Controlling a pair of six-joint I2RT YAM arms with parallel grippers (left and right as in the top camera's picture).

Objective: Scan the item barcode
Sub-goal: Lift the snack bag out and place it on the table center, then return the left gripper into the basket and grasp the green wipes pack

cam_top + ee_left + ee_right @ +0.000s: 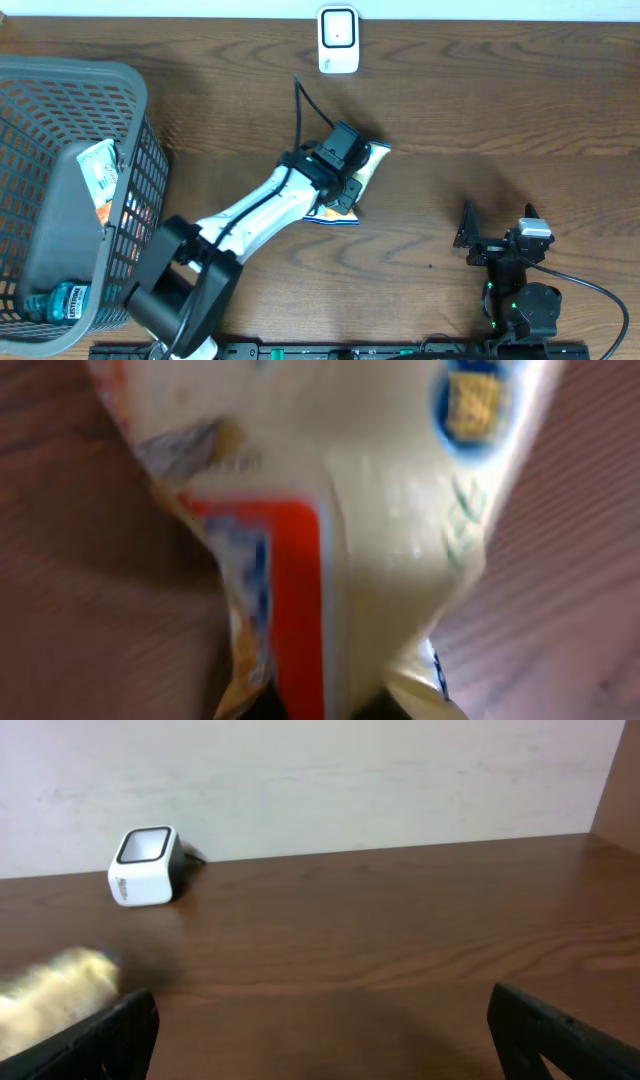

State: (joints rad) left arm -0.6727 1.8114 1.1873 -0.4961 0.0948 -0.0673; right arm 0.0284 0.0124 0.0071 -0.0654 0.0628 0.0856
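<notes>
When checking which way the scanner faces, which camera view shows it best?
The right wrist view: the scanner stands in clear side-on sight, its window tilted upward. Overhead shows it only from above, small, at the table's far edge. The left wrist view misses it, filled by the snack packet.

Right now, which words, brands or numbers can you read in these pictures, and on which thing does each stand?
No text can be read.
On the yellow packet: print blurred.
On the scanner: no readable label.
On the pouch and the bottle in the basket: print too small.
</notes>
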